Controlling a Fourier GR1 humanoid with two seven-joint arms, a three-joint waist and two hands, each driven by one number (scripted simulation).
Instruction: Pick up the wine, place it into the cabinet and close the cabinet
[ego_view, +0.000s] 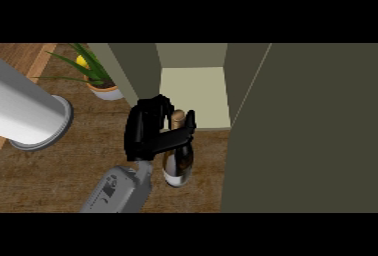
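Observation:
The wine bottle (178, 167) is dark with a tan neck and a pale base. It is held above the wooden counter (59, 175), its neck pointing up. My left hand (150, 131) is shut on it, fingers and thumb curled round its upper body and hiding part of it. The neck is just at the front edge of the cabinet's pale shelf. The cabinet door (303, 130) stands open on the right and fills that side of the view. My right hand does not show.
A large white cylinder (29, 112) stands at the left of the counter. A potted plant (100, 75) with a yellow fruit behind it stands at the back left, beside the cabinet's left wall (136, 70).

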